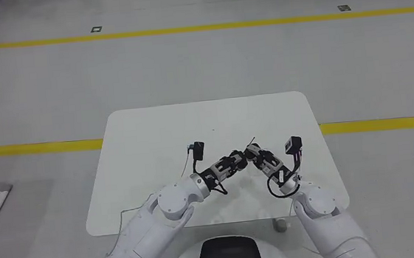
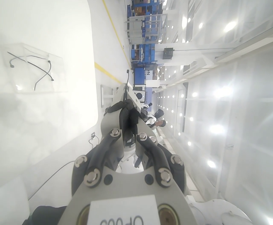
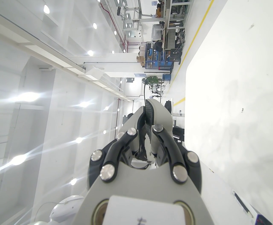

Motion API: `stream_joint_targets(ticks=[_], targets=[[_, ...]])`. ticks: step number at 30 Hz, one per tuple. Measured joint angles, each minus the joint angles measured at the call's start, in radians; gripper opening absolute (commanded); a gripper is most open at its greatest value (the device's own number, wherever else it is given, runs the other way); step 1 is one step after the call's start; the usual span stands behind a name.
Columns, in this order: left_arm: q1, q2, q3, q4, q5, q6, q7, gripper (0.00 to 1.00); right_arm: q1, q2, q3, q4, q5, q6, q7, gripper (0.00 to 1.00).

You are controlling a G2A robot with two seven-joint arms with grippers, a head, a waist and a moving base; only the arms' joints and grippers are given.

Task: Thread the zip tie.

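Left fingers: we found the left gripper [image 2: 125,97] closed tight on a black zip tie [image 2: 127,82]. A short length ending in a small head stood out past the fingertips.
Right fingers: the right gripper [image 3: 147,106] was pinched shut as well, with a thin black strand of zip tie rising straight out from between its tips.
Zip tie: from above it showed as a fine black line, held off the worktop [image 1: 155,133] where the two grippers met. We could not tell whether both held one and the same tie.
Arms: the two grippers stood tip to tip over the near middle of the worktop.
Spare ties: in the left wrist view a clear tray [image 2: 57,64] lay on the worktop, with a few loose ties [image 2: 40,69] crossed over one another inside it.
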Motion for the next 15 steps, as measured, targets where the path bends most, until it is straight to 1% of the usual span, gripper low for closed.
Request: stream_joint_targets(ticks=[1, 2, 3, 4, 5, 15], targets=[[0.0, 0.0, 0.0, 0.001, 0.0, 0.0, -0.001, 0.0, 0.0, 0.0, 0.0, 0.0, 0.0, 0.0, -0.001, 0.0], [-0.001, 0.0, 0.0, 0.001, 0.0, 0.0, -0.002, 0.0, -0.001, 0.0, 0.0, -0.001, 0.0, 0.0, -0.001, 0.04], [-0.001, 0.0, 0.001, 0.002, 0.0, 0.0, -0.003, 0.0, -0.001, 0.0, 0.0, -0.001, 0.0, 0.0, -0.001, 0.36], [-0.001, 0.0, 0.001, 0.002, 0.0, -0.001, -0.004, 0.0, -0.001, 0.001, 0.0, -0.001, 0.0, 0.0, -0.001, 0.65], [-0.002, 0.0, 0.001, 0.002, 0.0, -0.002, -0.005, 0.0, -0.002, 0.001, 0.0, -0.001, 0.0, 0.0, -0.001, 1.0], [0.001, 0.005, -0.01, -0.001, -0.002, -0.005, -0.03, 0.0, -0.009, 0.005, 0.016, -0.013, 0.0, 0.0, -0.002, 1.0]])
